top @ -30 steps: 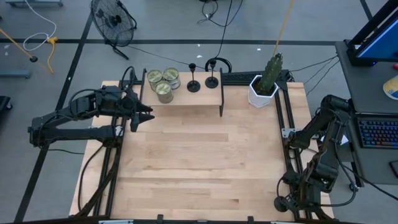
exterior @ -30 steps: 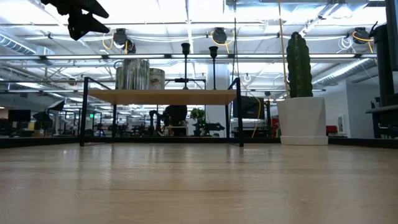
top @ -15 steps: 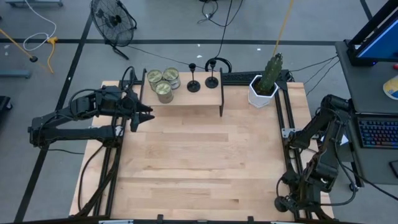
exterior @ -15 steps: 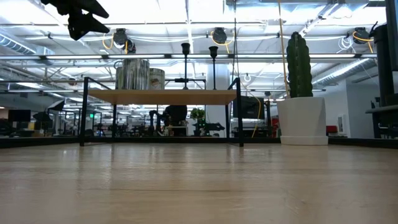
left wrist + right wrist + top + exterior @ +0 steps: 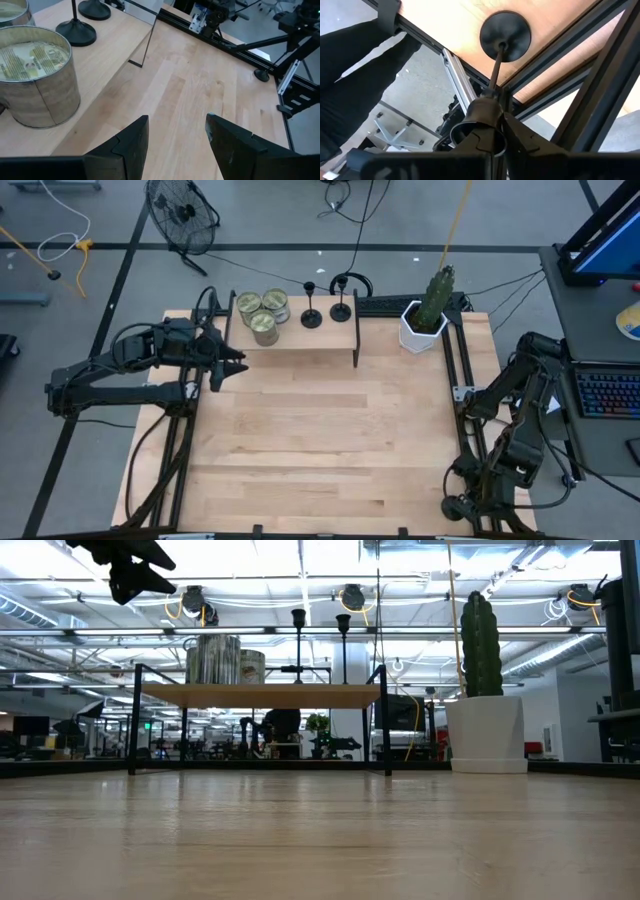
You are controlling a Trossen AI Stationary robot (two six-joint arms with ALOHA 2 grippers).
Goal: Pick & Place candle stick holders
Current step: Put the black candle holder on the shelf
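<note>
Two holders stand upright, just beside each other, on a low shelf at the counter's 12 o'clock edge. Three cans cluster at the shelf's 9 o'clock end, near the holders but apart from them.

Our left tool hovers above the counter at about 10 o'clock, just off the shelf's can end. Its fingers are spread and grasp nothing.

Our right arm is folded at the counter's 4 o'clock edge. In its wrist view the right tool is clenched on the cup's rim of the third holder. The round base points away from the tool, over the counter's framed edge.

A potted cactus sits at 1 o'clock, apart from the shelf.
</note>
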